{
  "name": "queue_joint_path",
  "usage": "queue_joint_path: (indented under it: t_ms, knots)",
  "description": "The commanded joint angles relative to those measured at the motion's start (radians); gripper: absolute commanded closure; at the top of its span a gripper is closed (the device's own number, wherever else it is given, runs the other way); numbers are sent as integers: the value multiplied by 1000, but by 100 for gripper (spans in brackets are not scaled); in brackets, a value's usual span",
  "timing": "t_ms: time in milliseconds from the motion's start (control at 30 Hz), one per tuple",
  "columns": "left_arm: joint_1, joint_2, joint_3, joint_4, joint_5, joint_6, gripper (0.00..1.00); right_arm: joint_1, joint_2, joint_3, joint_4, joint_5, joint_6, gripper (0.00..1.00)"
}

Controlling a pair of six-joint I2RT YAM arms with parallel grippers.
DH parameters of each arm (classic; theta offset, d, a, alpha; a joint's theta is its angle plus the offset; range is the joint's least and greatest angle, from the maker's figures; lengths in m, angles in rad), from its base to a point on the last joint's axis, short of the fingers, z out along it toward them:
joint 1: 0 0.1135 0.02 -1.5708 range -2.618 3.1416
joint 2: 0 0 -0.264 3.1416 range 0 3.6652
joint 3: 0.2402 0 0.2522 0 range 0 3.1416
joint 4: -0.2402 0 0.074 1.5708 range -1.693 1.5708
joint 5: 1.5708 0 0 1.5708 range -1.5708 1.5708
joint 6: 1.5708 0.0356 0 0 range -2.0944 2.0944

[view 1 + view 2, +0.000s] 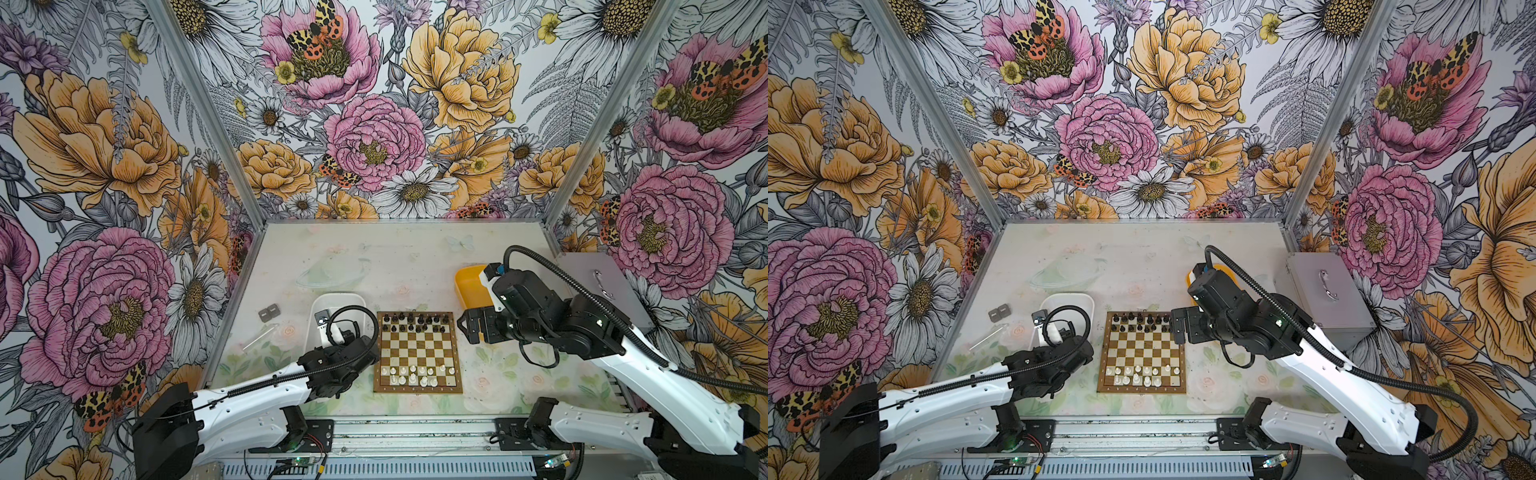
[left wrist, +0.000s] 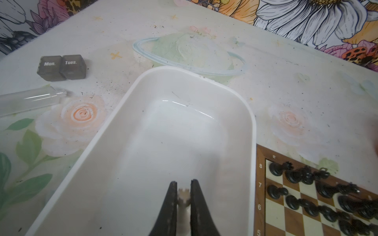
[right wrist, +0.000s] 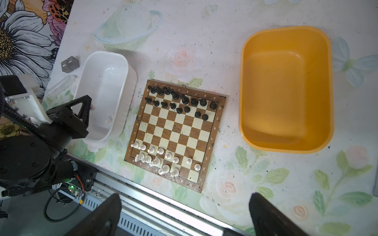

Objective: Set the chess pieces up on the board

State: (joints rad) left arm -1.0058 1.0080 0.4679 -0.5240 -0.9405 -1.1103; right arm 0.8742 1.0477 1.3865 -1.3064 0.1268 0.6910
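My left claw (image 2: 183,183) is pinched tight on one white piece (image 2: 183,197) with a notched top. The piece stands upright between the two fingers, its crown just short of the tips. Claw and piece are inside the white tray (image 2: 204,78), close to its near end; I cannot tell whether the piece touches the floor. The tray sits just left of the board (image 1: 417,390), nearly touching its border.

The left arm (image 1: 249,390) lies low and stretched from the near rail. Its wrist is bent forward over the tray.

My right claw (image 1: 468,330) is spread wide and holds nothing. It hovers by the board's right edge, level with the black rows, with the yellow tray (image 3: 286,28) behind it. The right arm (image 1: 648,374) climbs steeply from its base, and the wrist turns left towards the board.

On the board, the black pieces (image 3: 180,102) fill the two far rows. The other white pieces (image 3: 161,156) stand in the two near rows.
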Motion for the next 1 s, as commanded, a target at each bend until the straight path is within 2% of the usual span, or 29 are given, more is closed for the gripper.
queue_joint_path:
  t_ms: [0,100,200,267,433,700,800,867,900,967]
  knots:
    - [4,9,-52,121,-73,-29,92,8,-21,-7,-11,0,7,0]
    - [27,38,-73,156,-69,-44,91,8,-23,-9,-17,-7,5,0]
    - [59,75,-67,187,-31,-19,84,8,-23,-8,-24,-9,3,0]
    - [88,102,-73,224,0,-12,82,8,-23,-7,-27,-10,1,0]
    - [143,153,-84,309,59,16,82,8,-24,5,-43,-6,0,0]
    - [150,251,-50,327,76,18,87,8,-35,29,-79,13,2,0]
    - [134,192,-13,214,30,-14,88,8,-39,37,-90,18,7,0]
    - [143,101,0,125,-1,-36,84,8,-44,37,-95,22,12,0]
    - [158,58,3,93,-3,-40,83,9,-47,36,-96,22,13,0]
    - [254,-37,2,63,62,-7,81,8,-51,34,-97,19,15,0]
